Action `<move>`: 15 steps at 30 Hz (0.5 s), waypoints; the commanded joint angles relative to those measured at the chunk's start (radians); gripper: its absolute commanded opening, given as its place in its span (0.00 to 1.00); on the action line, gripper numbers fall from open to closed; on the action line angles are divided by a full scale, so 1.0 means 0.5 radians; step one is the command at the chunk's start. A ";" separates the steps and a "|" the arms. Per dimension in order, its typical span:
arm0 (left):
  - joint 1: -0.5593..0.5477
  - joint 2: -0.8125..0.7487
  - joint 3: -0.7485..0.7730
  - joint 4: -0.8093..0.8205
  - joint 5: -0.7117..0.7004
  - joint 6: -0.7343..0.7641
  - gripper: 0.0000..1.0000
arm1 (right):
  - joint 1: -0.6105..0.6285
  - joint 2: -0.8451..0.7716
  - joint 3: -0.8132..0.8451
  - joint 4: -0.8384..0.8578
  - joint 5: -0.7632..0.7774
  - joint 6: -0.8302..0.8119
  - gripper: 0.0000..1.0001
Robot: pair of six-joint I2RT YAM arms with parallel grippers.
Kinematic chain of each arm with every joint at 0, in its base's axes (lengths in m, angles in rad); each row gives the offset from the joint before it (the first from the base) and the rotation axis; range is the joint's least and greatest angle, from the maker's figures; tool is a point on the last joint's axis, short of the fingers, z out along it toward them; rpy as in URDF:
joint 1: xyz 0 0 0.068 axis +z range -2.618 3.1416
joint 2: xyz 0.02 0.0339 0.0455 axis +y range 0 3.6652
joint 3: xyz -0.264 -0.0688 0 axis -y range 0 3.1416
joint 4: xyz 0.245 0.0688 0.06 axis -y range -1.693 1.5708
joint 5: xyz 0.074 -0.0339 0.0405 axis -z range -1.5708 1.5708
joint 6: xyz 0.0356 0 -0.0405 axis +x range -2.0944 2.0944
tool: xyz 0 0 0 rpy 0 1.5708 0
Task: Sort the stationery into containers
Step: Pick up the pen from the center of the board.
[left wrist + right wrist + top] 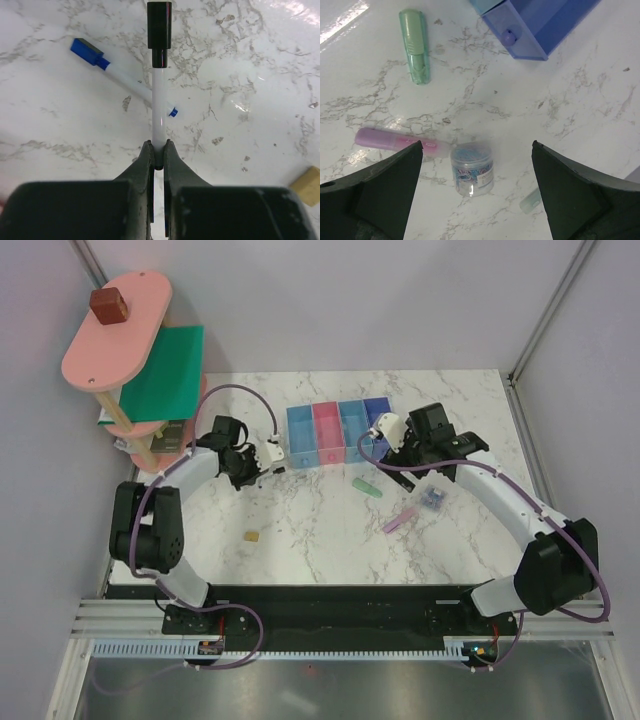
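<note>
A mint-green piece [367, 487] and pink-lilac bar [400, 519] lie on the table [300, 530] near four joined bins [330, 452].

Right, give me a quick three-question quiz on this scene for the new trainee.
1. True or false: the left gripper is shut on the black-capped marker.
2. Which thing shows between the open fingers of the right gripper in its wrist view? A) jar of clips B) tan block C) brown cube
3. How many bins make up the row of containers?
Key: 1 true; 2 A; 3 four.
</note>
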 commanded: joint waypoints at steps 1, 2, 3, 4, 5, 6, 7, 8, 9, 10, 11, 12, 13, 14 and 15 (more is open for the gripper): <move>-0.010 -0.360 0.122 -0.130 0.145 -0.103 0.02 | 0.001 -0.048 0.002 -0.027 -0.271 -0.023 0.97; -0.010 -0.391 0.146 -0.161 0.158 -0.146 0.02 | 0.010 -0.036 -0.004 -0.017 -0.286 -0.023 0.96; -0.010 -0.428 0.195 -0.167 0.170 -0.256 0.02 | 0.013 -0.024 -0.022 -0.005 -0.301 -0.020 0.96; -0.010 -0.452 0.226 -0.191 0.219 -0.305 0.02 | 0.019 0.004 -0.031 0.007 -0.308 -0.020 0.96; -0.013 -0.489 0.254 -0.204 0.234 -0.363 0.02 | 0.034 0.019 -0.041 0.041 -0.311 -0.011 0.96; -0.019 -0.499 0.318 -0.216 0.238 -0.516 0.02 | 0.044 0.038 -0.050 0.056 -0.308 -0.005 0.95; -0.028 -0.499 0.358 -0.237 0.277 -0.584 0.02 | 0.053 0.074 -0.053 0.077 -0.314 0.001 0.95; -0.034 -0.483 0.392 -0.247 0.281 -0.661 0.02 | 0.068 0.093 -0.053 0.108 -0.320 0.013 0.95; -0.040 -0.471 0.468 -0.256 0.290 -0.832 0.02 | 0.074 0.108 -0.053 0.124 -0.323 0.022 0.95; -0.050 -0.453 0.502 -0.262 0.335 -0.909 0.02 | 0.080 0.145 -0.053 0.142 -0.335 0.029 0.95; -0.062 -0.431 0.536 -0.265 0.336 -0.998 0.02 | 0.096 0.157 -0.053 0.173 -0.344 0.038 0.95; -0.071 -0.364 0.603 -0.262 0.327 -1.181 0.02 | 0.105 0.173 -0.059 0.185 -0.345 0.044 0.95; -0.098 -0.330 0.643 -0.274 0.333 -1.271 0.02 | 0.114 0.203 -0.062 0.197 -0.351 0.047 0.95; -0.111 -0.290 0.680 -0.277 0.336 -1.357 0.02 | 0.132 0.216 -0.068 0.231 -0.354 0.050 0.95; -0.126 -0.199 0.744 -0.281 0.330 -1.504 0.02 | 0.136 0.231 -0.078 0.246 -0.360 0.050 0.95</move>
